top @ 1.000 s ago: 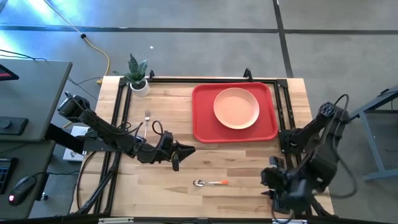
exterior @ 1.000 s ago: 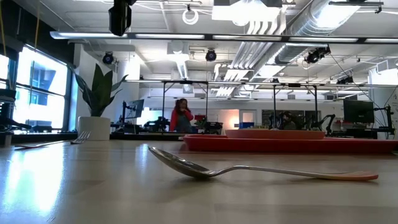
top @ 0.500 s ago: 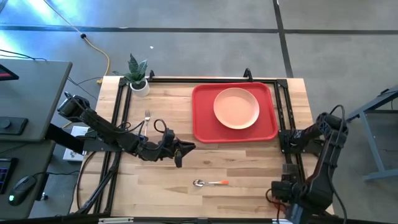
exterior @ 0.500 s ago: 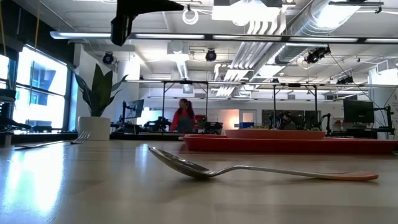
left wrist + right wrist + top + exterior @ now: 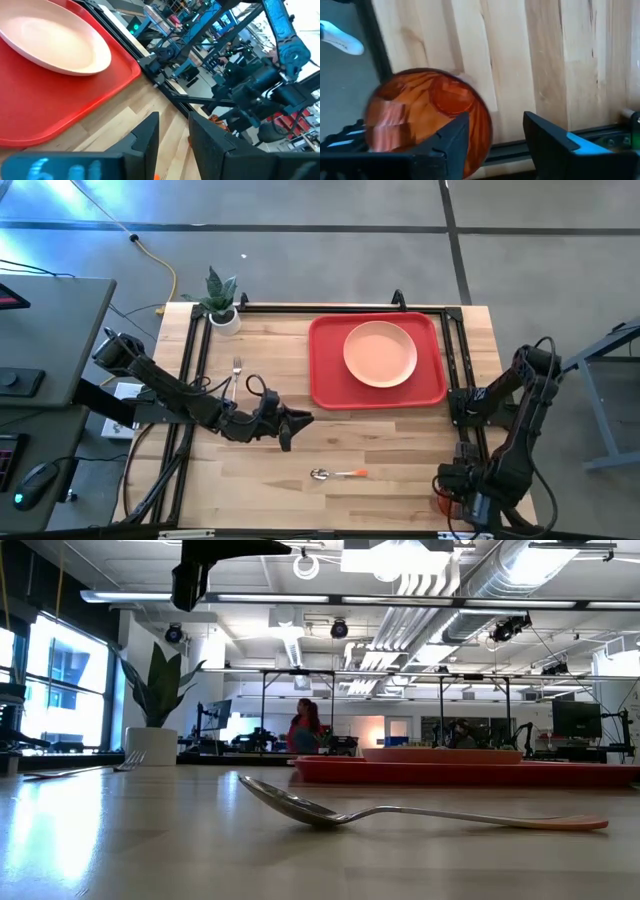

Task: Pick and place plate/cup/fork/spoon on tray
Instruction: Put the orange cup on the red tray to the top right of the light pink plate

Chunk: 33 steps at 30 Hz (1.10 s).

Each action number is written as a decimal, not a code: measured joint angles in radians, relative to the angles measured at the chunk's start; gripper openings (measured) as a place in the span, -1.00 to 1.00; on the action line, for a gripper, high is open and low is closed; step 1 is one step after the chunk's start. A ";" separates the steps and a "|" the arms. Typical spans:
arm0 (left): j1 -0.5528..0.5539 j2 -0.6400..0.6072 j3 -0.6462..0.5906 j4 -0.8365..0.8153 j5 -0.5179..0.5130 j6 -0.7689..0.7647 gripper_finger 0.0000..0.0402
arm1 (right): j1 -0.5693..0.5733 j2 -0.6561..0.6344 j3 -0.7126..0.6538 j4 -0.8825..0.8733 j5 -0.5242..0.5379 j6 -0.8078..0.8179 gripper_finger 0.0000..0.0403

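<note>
The peach-pink plate [image 5: 380, 352] lies on the red tray [image 5: 325, 380] at the far right. The spoon [image 5: 338, 474] lies flat near the table's front edge, and the fork [image 5: 237, 367] lies at the far left. The red-orange cup [image 5: 420, 110] stands upright at the near right corner [image 5: 443, 502]. My right gripper [image 5: 495, 140] is open above it, pointing down, with one finger [image 5: 455, 137] over the cup's mouth and the other [image 5: 545, 137] outside its wall. My left gripper [image 5: 300, 420] is open and empty above the table's middle left. My right gripper straddles the cup's wall [image 5: 487, 125] from above, one finger over the mouth and one outside. I cannot tell whether either finger touches the cup, which stands upright on the table.
A white pot with a green plant [image 5: 222, 315] stands at the far left corner. Black frame rails [image 5: 195, 360] run along the table's edges. Bare wood lies between the spoon and the tray. A person [image 5: 303, 727] walks in the room far behind.
My right gripper has gone down and toward the near right corner, over the cup. The person in the room behind has walked to the right.
</note>
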State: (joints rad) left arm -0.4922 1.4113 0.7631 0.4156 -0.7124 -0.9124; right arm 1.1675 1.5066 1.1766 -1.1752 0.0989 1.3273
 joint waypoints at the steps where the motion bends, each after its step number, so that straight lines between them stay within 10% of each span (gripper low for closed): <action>1: 0.000 0.000 0.000 0.000 0.000 -0.003 -0.49 | 0.000 0.000 -0.012 0.016 0.001 0.001 -0.07; 9: -0.001 0.000 0.000 0.000 0.027 -0.029 -0.46 | 0.000 0.000 -0.085 0.106 -0.006 0.057 -0.13; 19: 0.028 0.000 0.000 -0.002 0.029 -0.002 -0.46 | -0.002 0.000 -0.087 0.125 -0.004 0.146 -0.95; 33: 0.180 0.000 0.000 -0.008 0.249 0.100 -0.46 | -0.002 0.000 -0.086 0.109 0.003 0.352 -0.99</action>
State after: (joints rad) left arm -0.3120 1.4113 0.7631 0.4078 -0.4632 -0.8127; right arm 1.1652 1.5063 1.0908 -1.0664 0.1020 1.6794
